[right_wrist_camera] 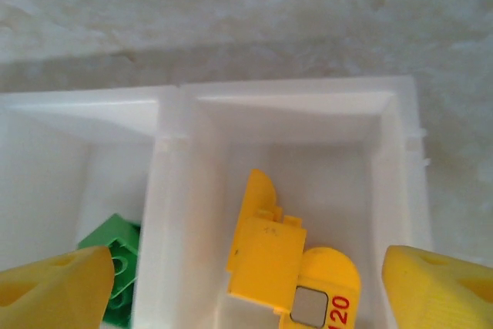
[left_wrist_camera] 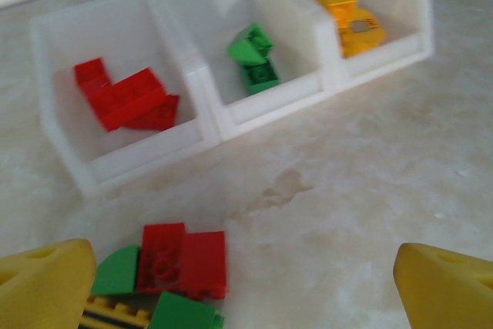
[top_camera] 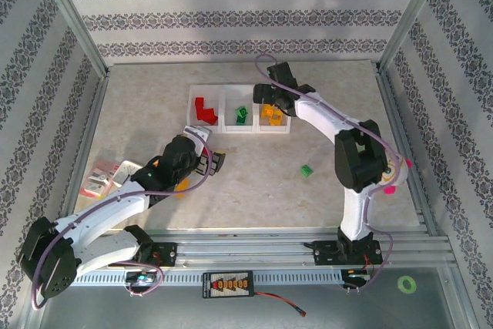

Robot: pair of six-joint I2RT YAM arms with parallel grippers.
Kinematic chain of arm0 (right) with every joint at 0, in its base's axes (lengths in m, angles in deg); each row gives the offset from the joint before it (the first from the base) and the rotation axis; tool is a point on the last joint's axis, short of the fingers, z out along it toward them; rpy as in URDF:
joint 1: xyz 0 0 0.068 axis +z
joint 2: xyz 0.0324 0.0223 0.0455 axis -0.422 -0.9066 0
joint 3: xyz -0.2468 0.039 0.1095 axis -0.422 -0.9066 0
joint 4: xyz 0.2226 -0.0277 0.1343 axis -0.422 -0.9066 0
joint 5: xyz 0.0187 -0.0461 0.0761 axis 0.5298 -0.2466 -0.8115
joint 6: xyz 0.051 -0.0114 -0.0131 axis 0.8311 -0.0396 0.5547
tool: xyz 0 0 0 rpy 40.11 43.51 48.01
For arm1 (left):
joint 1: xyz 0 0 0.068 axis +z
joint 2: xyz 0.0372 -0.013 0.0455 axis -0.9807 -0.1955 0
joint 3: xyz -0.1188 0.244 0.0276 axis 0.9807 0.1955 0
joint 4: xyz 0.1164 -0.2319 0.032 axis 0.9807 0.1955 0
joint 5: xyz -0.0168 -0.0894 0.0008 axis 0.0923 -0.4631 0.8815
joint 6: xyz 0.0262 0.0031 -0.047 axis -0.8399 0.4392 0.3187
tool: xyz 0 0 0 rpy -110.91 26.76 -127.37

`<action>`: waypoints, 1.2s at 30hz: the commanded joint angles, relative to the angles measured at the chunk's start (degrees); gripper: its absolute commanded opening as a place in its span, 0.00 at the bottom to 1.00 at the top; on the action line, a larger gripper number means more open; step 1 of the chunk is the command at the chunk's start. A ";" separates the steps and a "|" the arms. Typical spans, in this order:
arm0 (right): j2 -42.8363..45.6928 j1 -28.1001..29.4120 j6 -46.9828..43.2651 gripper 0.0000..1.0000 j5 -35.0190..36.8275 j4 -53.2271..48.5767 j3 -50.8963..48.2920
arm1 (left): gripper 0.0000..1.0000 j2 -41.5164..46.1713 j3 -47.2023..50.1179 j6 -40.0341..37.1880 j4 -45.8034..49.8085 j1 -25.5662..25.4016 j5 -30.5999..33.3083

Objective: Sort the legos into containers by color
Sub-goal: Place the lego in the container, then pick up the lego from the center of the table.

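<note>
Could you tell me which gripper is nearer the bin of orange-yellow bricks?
Right. The right gripper hangs directly over that bin; the left gripper sits in front of it, off to its left.

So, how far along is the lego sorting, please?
Done: red legos, green legos and orange-yellow legos lie in separate bins. In hand: nothing; right gripper open over the orange-yellow ones, left gripper open above a mixed pile. Left: that pile, one stray green brick.

Red "120" printed on a rounded orange-yellow lego (right_wrist_camera: pixel 333 267)
</note>
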 commanded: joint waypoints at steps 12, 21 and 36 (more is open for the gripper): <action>22.97 9.36 -7.11 0.95 -3.21 6.89 -21.05 | 0.93 -8.15 -9.22 17.49 22.64 13.74 -0.19; 26.36 10.31 -4.82 0.96 -1.79 7.04 -26.83 | 0.84 -17.24 -15.33 33.24 31.80 13.74 -6.46; 24.98 10.30 -5.88 0.96 -1.90 6.87 -26.32 | 0.70 -22.32 -11.70 48.45 25.60 12.67 -9.79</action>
